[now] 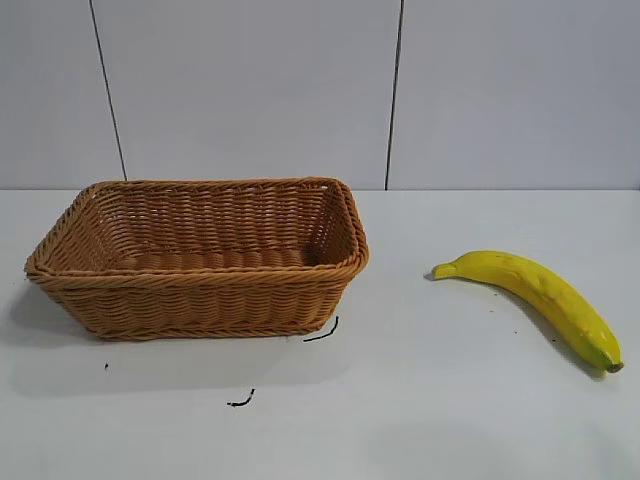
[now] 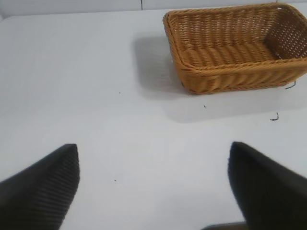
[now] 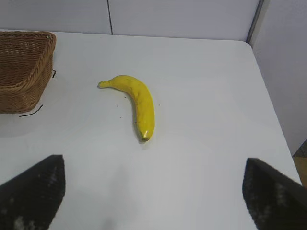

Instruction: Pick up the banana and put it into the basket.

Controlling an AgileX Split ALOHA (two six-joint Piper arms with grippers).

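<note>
Left gripper (image 2: 153,184): mine, hanging over bare table well short of the basket. My two dark ribbed fingers (image 2: 41,191) stand wide apart with nothing between them. It does not show in the exterior view.

Basket (image 1: 200,262): tan woven wicker, rectangular, flared sides, braided rim. It stands upright on the left half of the table (image 1: 420,400). I see only its woven floor inside. From my left wrist camera it sits ahead of the fingers, well apart from them.

Black marks (image 1: 322,331): two short curved strokes on the table surface, one just beside the basket's front right corner, the other (image 1: 241,401) a little nearer the camera. A tiny dark speck lies near the front left corner.

Banana (image 1: 535,295): long, curved, yellow, lying flat on the table to the right of the basket, well apart from it. Its short stem points toward the basket; its greenish tip with a dark end points away, toward the right edge. Nothing touches it.

Right gripper (image 3: 153,191): mine as well, hovering above the table near the banana's tip end but clear of it. My fingers (image 3: 33,194) are spread wide, holding nothing.

Wall (image 1: 250,90): pale panels behind the table, with dark vertical seams.
</note>
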